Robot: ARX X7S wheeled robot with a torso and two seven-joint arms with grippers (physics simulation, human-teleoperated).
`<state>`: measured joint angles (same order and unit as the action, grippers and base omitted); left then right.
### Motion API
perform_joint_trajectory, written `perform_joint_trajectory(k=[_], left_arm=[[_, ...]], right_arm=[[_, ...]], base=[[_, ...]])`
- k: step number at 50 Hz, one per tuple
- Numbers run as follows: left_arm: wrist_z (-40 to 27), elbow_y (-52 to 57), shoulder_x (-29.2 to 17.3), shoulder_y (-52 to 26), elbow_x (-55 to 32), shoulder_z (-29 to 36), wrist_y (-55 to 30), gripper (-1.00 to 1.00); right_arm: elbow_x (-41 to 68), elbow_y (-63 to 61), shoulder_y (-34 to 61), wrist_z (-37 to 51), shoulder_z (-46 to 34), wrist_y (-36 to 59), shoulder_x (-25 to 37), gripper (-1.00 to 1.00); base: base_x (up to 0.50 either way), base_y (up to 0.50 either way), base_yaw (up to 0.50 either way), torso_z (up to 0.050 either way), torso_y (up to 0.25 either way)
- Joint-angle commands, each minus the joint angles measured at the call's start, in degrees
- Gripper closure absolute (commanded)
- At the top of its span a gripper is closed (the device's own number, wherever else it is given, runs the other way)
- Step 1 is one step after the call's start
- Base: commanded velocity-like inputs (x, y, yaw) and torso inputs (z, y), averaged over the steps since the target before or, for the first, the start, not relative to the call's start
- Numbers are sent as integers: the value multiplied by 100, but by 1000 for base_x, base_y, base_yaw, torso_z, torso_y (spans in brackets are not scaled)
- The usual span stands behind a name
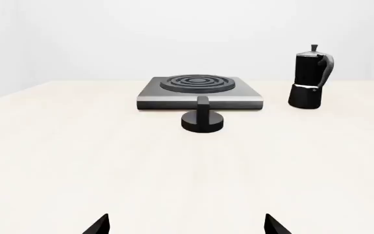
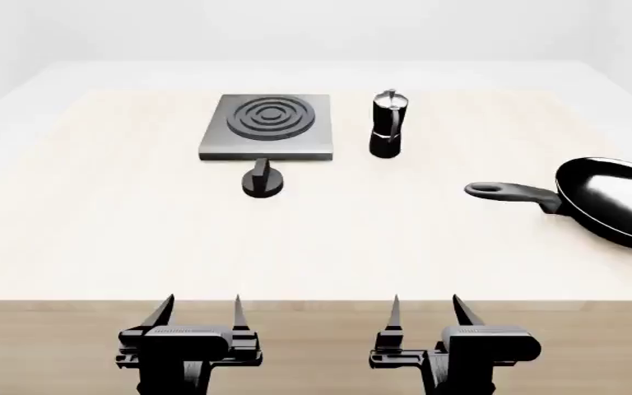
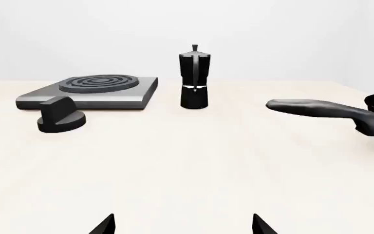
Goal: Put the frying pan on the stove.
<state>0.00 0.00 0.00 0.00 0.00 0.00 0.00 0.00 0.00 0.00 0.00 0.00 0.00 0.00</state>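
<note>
The glossy black frying pan [image 2: 621,200] lies on the table at the right edge, its long handle [image 2: 510,193] pointing left; the handle also shows in the right wrist view [image 3: 317,109]. The grey square stove [image 2: 267,125] with its dark ring burner sits at the far middle-left, seen too in the left wrist view [image 1: 198,91] and in the right wrist view [image 3: 91,91]. My left gripper [image 2: 201,312] and right gripper [image 2: 424,310] are both open and empty at the table's near edge, far from the pan and the stove.
A black round knob [image 2: 261,182] lies just in front of the stove. A black-and-silver moka pot [image 2: 388,124] stands right of the stove, between it and the pan. The pale table [image 2: 108,214] ends at a wooden front edge by the grippers.
</note>
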Motion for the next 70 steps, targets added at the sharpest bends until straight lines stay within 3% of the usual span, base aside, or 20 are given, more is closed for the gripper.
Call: perform_joint_trajectory(k=[1,10,16,33,70], left_arm=[[-59,497,-102,138,-243,27,-301,-100],[-232,1599,-289,624,-375,233,-531,-100],[-322,1836,-368,718,-420,300,-541,-100],[-462,2244,-542,836,-587,416,-648,-100],[-724,2316,-797,841,-798,590,-660,-100]], right_arm=[[-46,-376,-150,162,-155,131,101,-100],[203,-1995,-657,319,-294,620,295,-100],[273,-2388,-805,408,-387,582,344,-100],[449,-3040,-900,595,-525,841,518,-100],[560,-3171,-867,941,-788,928,765,-100]], base=[[0,0,0,0,0],[0,0,0,0,0],[6,0,0,0,0],[259,0,0,0,0],[377,0,0,0,0]])
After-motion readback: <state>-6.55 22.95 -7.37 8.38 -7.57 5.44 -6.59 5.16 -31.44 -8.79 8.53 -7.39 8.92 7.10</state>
